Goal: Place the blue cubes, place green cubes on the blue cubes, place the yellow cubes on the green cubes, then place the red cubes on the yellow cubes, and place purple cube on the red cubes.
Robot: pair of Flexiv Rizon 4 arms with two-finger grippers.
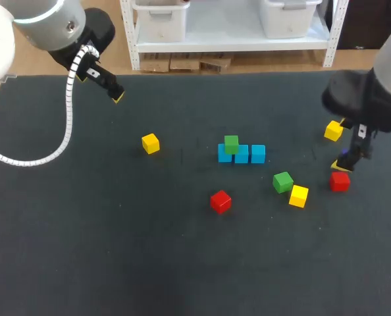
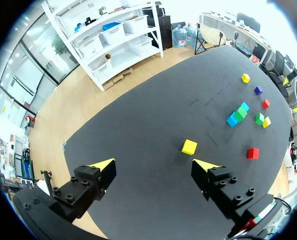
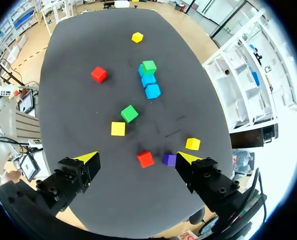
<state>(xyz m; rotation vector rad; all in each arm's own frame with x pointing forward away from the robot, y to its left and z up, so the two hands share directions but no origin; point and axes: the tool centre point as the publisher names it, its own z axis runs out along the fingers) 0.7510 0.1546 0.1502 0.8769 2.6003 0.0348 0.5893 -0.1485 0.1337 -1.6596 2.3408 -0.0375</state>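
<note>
Nearest, a broad stretch of dark table [image 1: 116, 276] runs from its near edge up to a red cube [image 1: 220, 201], which sits alone near the middle. A little farther and to the right, a yellow cube [image 1: 299, 195] lies just beside a green cube [image 1: 282, 182]. The other red cube [image 1: 339, 181] sits close to the right edge. The purple cube [image 3: 169, 159] is just beyond it, right beside one fingertip of the right gripper [image 3: 137, 159], whose fingers are spread wide and hold nothing. Farther on, at the table's middle, three blue cubes [image 1: 241, 154] stand in a narrowly spaced row parallel to the near edge, with a second green cube [image 1: 231, 143] on the row's left end. All cube faces that show are plain colour. A second yellow cube [image 1: 150, 143] lies well apart to the left, with bare table around it. A third yellow cube [image 1: 333, 130] sits near the right edge, beyond the right gripper. Farthest, toward the far left corner, the left gripper [image 2: 154, 164] hangs above the table, fingers wide apart and empty.
</note>
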